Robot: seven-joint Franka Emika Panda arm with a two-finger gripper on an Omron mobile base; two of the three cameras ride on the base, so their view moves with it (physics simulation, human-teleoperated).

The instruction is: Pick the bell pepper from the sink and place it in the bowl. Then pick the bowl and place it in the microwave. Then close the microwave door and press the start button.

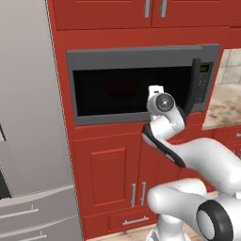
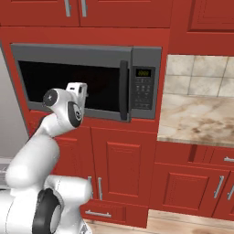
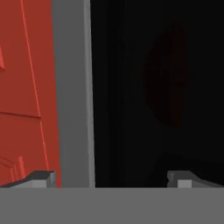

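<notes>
Microwave door (image 2: pixel 73 82) sits flush; display (image 2: pixel 143 72) digits unreadable. One dim red bowl (image 3: pixel 168 81) behind glass. Fingers (image 3: pixel 43 178) spread, gripper (image 3: pixel 111 179) at door's lower frame.

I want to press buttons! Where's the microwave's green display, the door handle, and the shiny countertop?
green display (image 2: pixel 143 72), right base view, middle of the lit screen.
door handle (image 2: pixel 123 90), right base view, mid-bar.
countertop (image 2: pixel 196 119), right base view, bare marble top.
</notes>
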